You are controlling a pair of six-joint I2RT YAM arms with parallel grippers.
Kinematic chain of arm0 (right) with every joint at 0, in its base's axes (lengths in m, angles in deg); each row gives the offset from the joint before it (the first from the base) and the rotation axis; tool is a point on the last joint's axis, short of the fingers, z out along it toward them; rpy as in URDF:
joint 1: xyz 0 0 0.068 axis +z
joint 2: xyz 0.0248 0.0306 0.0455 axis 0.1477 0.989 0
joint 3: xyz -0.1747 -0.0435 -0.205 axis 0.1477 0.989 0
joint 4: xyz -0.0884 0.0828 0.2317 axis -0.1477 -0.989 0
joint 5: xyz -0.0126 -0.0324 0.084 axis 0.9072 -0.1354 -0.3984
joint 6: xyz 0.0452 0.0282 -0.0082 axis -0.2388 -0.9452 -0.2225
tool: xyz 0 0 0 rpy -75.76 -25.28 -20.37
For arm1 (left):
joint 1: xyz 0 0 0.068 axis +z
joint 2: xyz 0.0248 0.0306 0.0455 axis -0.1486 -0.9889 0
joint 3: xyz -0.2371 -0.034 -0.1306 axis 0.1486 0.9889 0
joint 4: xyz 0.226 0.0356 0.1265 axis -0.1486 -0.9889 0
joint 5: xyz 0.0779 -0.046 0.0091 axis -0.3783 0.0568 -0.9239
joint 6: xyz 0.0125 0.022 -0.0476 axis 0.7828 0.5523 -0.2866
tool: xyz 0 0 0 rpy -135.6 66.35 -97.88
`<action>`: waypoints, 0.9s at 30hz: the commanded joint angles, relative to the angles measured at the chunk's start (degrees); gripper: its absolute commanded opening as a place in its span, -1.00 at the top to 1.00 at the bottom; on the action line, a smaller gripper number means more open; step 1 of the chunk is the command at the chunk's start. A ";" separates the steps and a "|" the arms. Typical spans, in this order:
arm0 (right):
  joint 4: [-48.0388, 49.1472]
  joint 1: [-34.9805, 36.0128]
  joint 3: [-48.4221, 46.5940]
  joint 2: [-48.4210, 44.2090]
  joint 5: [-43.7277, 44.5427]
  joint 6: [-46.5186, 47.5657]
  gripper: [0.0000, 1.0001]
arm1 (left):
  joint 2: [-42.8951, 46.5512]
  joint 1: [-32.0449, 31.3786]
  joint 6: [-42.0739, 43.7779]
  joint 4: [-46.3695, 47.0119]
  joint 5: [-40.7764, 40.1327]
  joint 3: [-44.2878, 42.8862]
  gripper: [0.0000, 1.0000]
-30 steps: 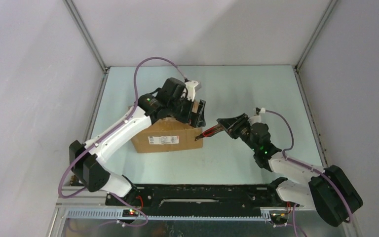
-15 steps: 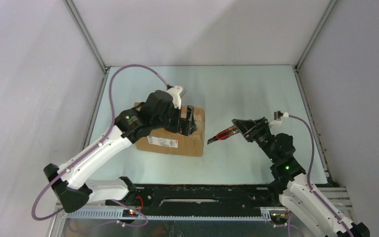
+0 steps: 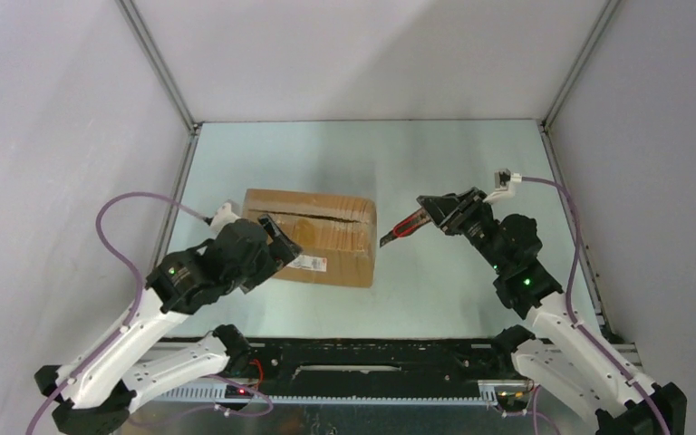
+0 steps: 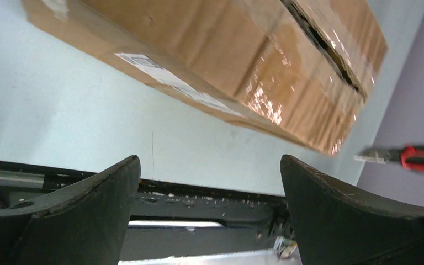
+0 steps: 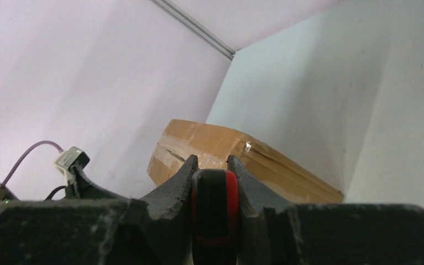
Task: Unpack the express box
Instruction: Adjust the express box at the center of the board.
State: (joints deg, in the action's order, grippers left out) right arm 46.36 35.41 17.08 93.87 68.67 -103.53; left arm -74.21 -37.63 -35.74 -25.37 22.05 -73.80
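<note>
I have the box (image 3: 313,237) lying flat on the counter (image 3: 453,154), left of the middle, with its long side running across my overhead view. A dark gap runs along the taped seam (image 3: 317,217) on its top face. The white label (image 3: 308,263) is on the side that faces the arm bases.

My left tool (image 4: 210,161) is held up in the air by the near left corner of the box. From above it overlaps that corner, but the left wrist camera shows its fingers (image 4: 88,204) clear of the cardboard. They are spread wide with nothing between them, and past them I see the label side and the glossy tape.

My right tool (image 3: 437,214) hangs above the counter to the right of the box, pressed together on the red-and-black handle of a knife (image 3: 401,228). The blade end points toward the box's right end and stops short of it, leaving a small gap.
</note>
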 commanded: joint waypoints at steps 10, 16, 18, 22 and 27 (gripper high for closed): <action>3.81 10.30 -3.74 6.70 7.29 4.87 1.00 | 3.14 7.08 -24.66 9.19 -9.86 9.98 -0.99; 3.30 15.13 -3.74 7.09 10.10 2.73 1.00 | 4.46 12.33 -15.82 18.71 -1.97 14.63 -0.99; 4.08 16.67 -3.73 7.95 9.77 1.71 1.00 | 0.72 12.33 -14.20 11.87 -2.99 10.04 -0.99; 6.40 21.57 -4.16 10.49 10.61 0.30 1.00 | -3.93 12.46 -9.11 4.45 -6.87 0.91 -0.99; 5.55 23.62 -4.53 10.77 12.92 0.09 1.00 | -8.00 12.49 -2.18 1.81 -5.70 -4.40 -0.99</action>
State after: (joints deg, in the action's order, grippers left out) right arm 49.02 58.12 15.05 105.10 78.46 -102.26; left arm -79.89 -25.39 -45.23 -18.92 17.20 -72.12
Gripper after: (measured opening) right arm 0.256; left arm 0.996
